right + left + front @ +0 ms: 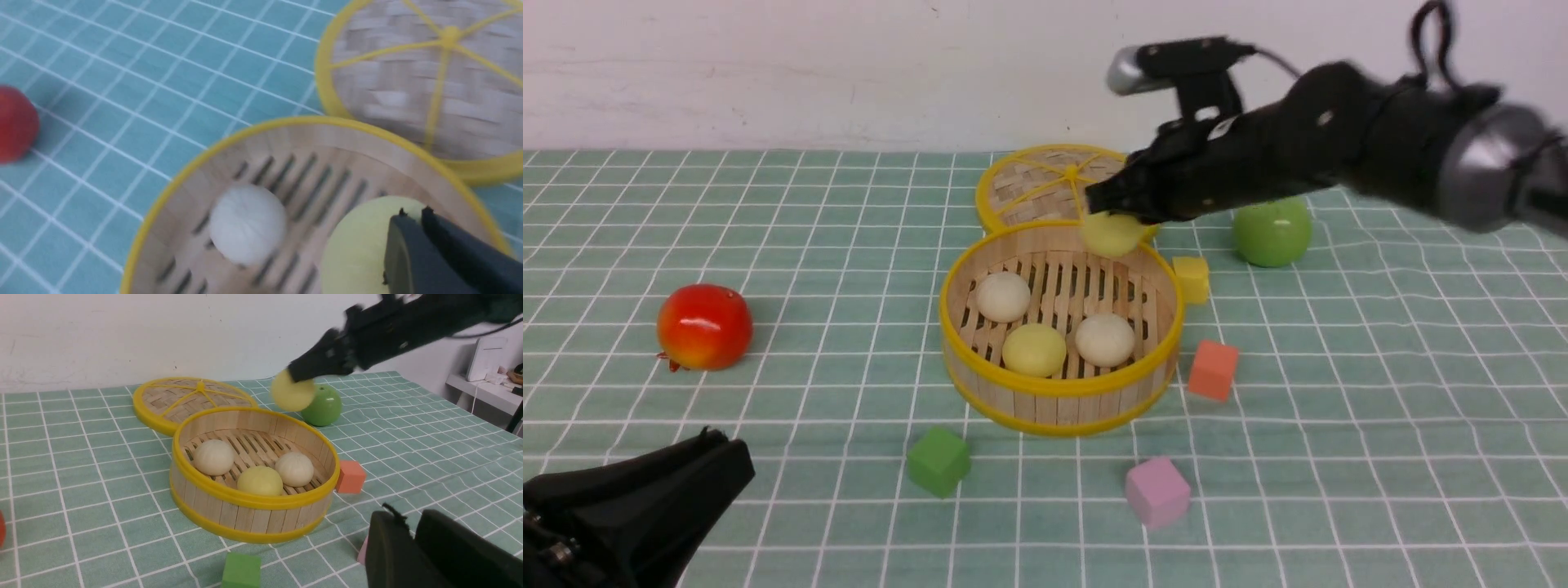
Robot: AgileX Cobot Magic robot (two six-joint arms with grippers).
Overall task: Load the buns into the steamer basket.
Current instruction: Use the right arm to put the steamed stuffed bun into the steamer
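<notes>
The pale yellow bun (1111,233) hung blurred just under the tip of the right gripper (1098,200), above the far rim of the steamer basket (1058,390). The gripper's jaws were pressed together with the bun pinched between their tips.

Three other buns sat on the basket's slatted floor: a white bun (1003,296) at the back left, a second white bun (1105,339) on the right and a yellow bun (1034,349) at the front. The right wrist view caught only one white bun, and the hanging bun was half hidden behind the dark fingers.

The lid (1029,192) lay flat just behind the basket, which covered its near edge. A yellow cube (1192,279) beside the basket's right wall showed only in the front view.

The left gripper (727,449) sat low at the near left, cut off by the frame. In the left wrist view its fingers stood close together, holding nothing, but whether they were fully closed could not be told.
</notes>
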